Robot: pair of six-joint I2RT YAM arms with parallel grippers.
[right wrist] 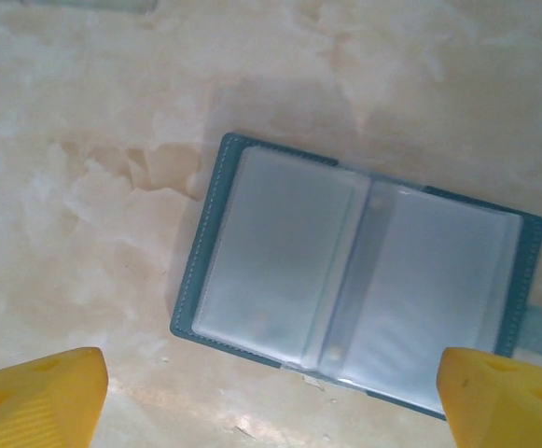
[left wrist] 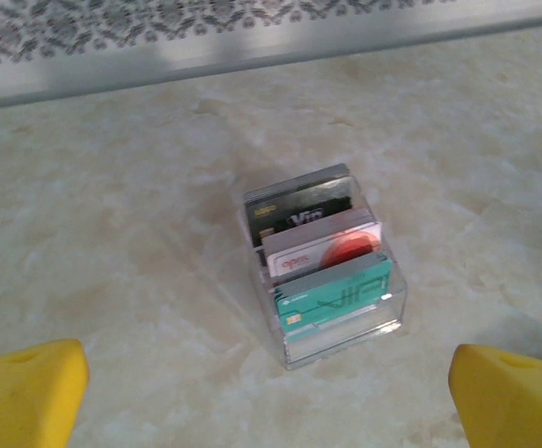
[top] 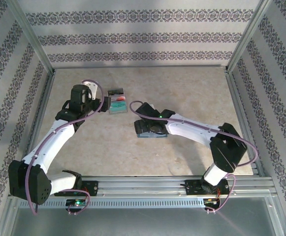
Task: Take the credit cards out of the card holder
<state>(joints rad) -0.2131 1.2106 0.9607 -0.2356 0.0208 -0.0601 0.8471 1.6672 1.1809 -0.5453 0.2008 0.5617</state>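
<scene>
Three credit cards [left wrist: 322,261] are stood tidily in a clear box [left wrist: 345,338] nearer the tabletop's [top: 182,88] far edge. The card holder [right wrist: 354,271] is laid open, maybe for checking, with left gripper [left wrist: 271,397] and right gripper [right wrist: 271,397] held wide.

Three credit cards [left wrist: 319,261] ahead of the left tool [left wrist: 271,401]: one black card [left wrist: 300,207], one white-and-red card [left wrist: 326,250], one teal card [left wrist: 336,301]. One clear plastic rack [left wrist: 345,347] around them. One card holder [right wrist: 354,271] beneath the right tool [right wrist: 271,406], with two clear sleeves [right wrist: 280,252]. Two tools in all.
</scene>
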